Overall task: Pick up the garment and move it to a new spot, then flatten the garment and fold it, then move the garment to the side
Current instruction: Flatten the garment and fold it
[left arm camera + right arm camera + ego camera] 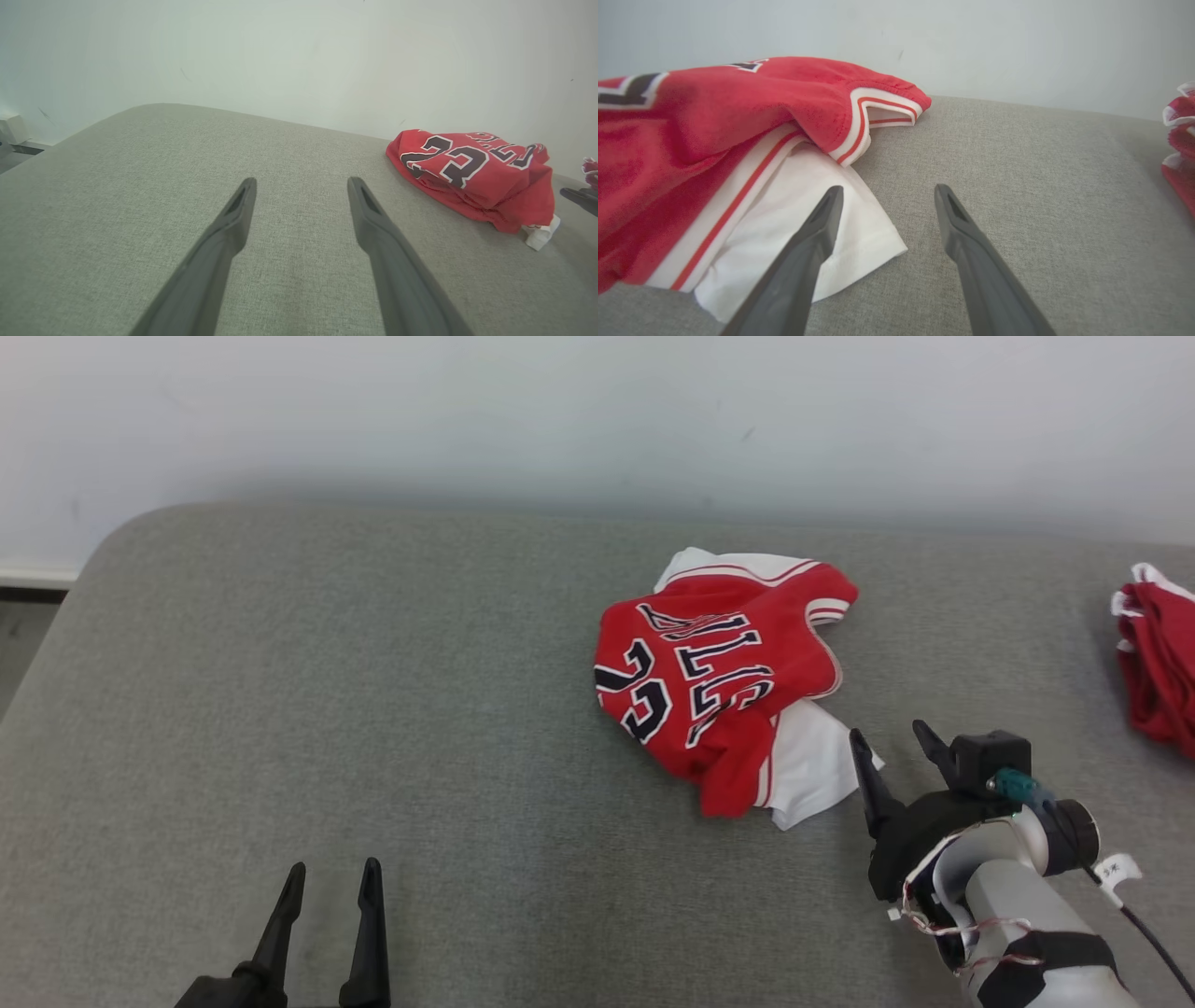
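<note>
My left fingers point(372, 915) and right fingers point(873, 789) stand wide and empty, with the crumpled red garment point(709, 681) on the surface point(327, 691) just ahead-left of my right fingers, well right of my left.

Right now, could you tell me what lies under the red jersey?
White fabric pokes out beneath the red jersey onto the grey cushion; anything further under is covered.

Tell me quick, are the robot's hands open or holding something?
Left gripper: open, empty.
Right gripper: open, empty, next to the jersey.
</note>
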Robot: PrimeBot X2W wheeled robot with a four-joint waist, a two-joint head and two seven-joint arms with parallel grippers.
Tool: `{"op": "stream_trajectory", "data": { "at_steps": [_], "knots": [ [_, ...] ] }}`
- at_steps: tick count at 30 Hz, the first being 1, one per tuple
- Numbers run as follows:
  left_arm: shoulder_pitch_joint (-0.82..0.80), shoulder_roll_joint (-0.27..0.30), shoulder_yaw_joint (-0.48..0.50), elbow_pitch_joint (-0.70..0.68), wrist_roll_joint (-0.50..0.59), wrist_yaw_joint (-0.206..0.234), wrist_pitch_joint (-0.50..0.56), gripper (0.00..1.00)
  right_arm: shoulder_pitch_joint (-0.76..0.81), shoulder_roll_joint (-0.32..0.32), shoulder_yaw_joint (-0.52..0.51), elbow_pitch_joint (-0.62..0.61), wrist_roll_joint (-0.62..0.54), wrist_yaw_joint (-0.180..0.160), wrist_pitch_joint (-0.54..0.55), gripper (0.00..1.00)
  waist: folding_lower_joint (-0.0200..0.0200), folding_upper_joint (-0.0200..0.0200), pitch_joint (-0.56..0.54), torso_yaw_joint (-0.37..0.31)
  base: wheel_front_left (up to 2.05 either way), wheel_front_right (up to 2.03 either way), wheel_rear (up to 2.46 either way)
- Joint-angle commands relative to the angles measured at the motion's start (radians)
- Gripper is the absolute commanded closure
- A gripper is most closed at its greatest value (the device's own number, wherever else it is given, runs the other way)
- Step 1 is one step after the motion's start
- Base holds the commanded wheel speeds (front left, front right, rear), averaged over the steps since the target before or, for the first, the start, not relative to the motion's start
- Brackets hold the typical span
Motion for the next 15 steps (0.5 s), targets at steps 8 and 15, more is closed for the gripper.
{"op": "stream_trajectory", "data": {
  "at_steps": [8,15],
  "knots": [
    [-0.042,-0.001,-0.003,0.014,-0.020,-0.006,-0.002,0.00,-0.113,-0.026,0.039,0.217,0.040,-0.002,0.038,0.00,-0.0001,-0.0001,0.057,0.077,0.00,0.00,0.00],
    [-0.034,-0.001,0.014,0.018,-0.017,-0.005,-0.002,0.00,-0.131,-0.019,0.083,0.275,0.091,-0.002,0.004,1.00,-0.0001,-0.0001,0.049,0.068,0.00,0.00,0.00]
  ]
}}
